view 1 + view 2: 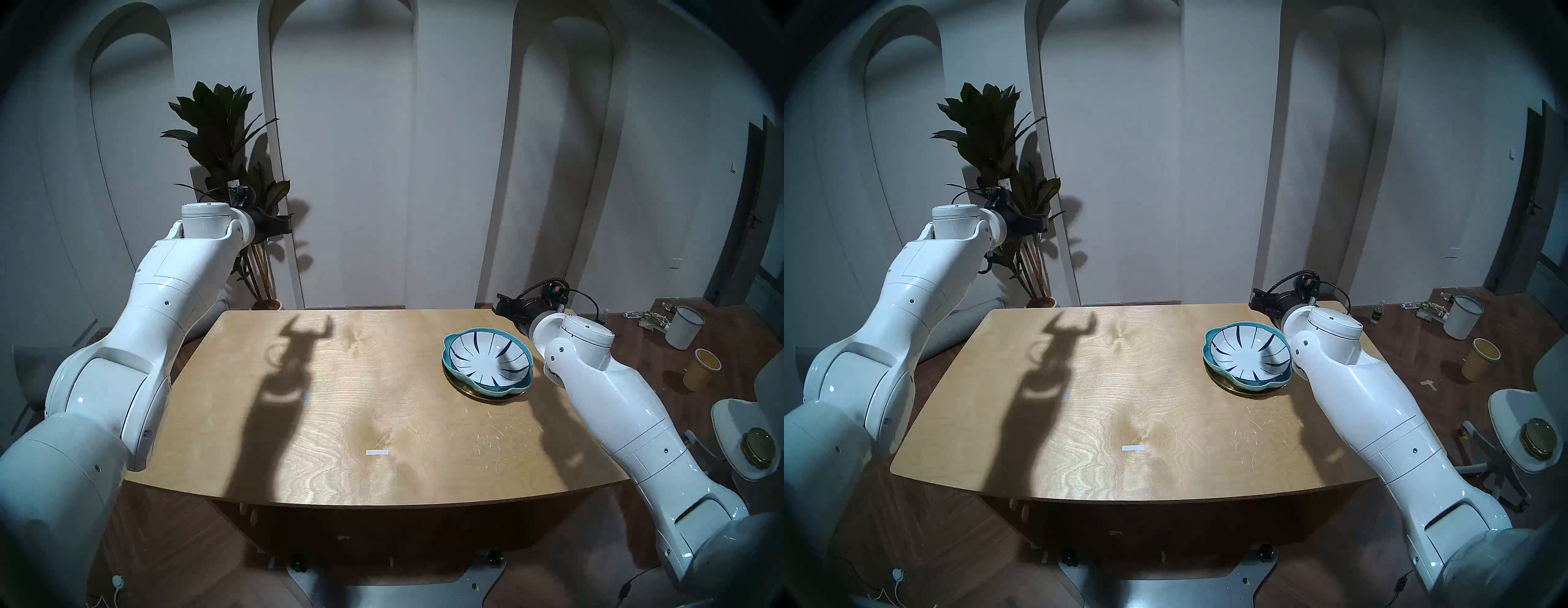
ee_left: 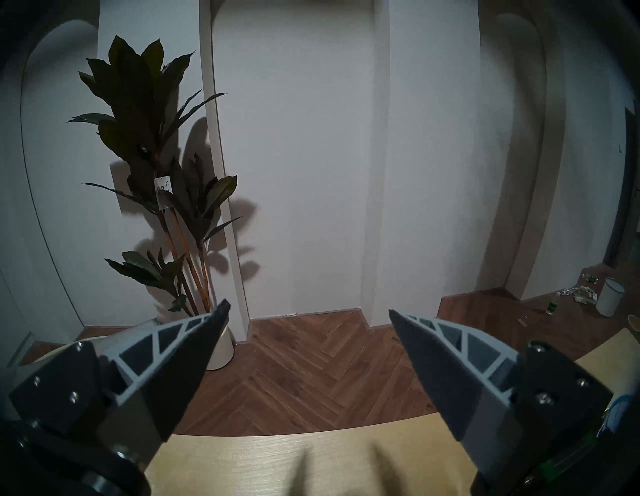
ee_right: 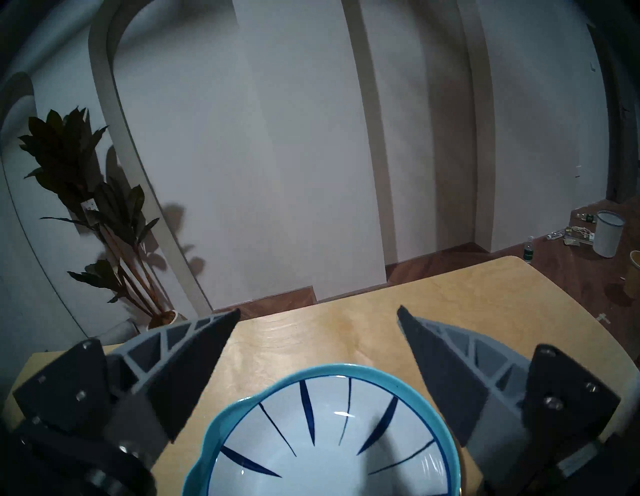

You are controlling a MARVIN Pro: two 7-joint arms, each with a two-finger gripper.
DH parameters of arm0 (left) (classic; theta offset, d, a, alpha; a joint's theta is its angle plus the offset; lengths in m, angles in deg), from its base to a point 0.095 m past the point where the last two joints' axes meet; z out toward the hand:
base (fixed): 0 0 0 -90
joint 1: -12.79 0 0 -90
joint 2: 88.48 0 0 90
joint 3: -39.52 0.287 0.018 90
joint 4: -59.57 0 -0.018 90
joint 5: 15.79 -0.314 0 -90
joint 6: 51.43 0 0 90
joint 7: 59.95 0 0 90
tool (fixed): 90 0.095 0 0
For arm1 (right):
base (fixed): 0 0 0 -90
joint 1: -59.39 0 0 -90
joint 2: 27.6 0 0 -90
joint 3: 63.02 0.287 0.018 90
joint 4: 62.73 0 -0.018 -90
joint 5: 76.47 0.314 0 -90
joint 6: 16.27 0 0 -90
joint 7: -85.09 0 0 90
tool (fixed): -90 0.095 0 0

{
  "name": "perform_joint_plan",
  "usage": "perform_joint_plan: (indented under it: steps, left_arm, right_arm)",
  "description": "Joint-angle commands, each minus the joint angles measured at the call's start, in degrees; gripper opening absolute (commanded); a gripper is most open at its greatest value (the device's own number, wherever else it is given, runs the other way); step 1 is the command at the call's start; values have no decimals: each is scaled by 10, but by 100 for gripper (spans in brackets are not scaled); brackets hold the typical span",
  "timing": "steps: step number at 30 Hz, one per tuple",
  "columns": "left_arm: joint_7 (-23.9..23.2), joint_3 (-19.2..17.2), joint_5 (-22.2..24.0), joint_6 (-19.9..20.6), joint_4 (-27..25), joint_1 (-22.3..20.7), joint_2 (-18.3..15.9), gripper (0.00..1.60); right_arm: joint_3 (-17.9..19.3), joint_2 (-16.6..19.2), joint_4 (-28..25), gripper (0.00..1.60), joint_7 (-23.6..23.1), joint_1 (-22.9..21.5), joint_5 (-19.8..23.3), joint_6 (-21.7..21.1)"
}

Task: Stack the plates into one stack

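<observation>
Light wood tabletop (image 1: 339,424) with one stack of dishes on its right half.

The tabletop has a pale grain, rounded corners and a curved near edge, and fine pale scratches near its right front. Directly on it, toward the far right, lies a gold metal plate (image 1: 475,397), of which only a thin sliver of rim shows at the near side. On that sits a wavy-edged turquoise plate (image 1: 524,380), and nested in it a white bowl with dark-blue radial stripes (image 1: 488,361). A small white strip of tape (image 1: 377,452) lies flat near the front centre, and a fainter pale mark (image 1: 306,399) lies left of centre, inside a broad arm shadow.
</observation>
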Motion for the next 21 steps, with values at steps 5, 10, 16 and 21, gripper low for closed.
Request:
perform_joint_plan:
  steps: [5,10,16,21]
  left_arm:
    - [64,-45,25,-13,-89,52,9,160]
    - [91,-71,42,-42,-141,113,16,160]
    - [106,-67,31,-82,-181,150,12,160]
    - [120,-70,28,-106,-199,169,12,160]
  right_arm:
    - [-29,38,3,160,-95,-5,-54,67]
    - [-47,46,15,160,-124,-18,-89,85]
    - [-59,41,39,160,-146,-26,-119,131]
    - [-64,37,58,160,-164,-31,-134,167]
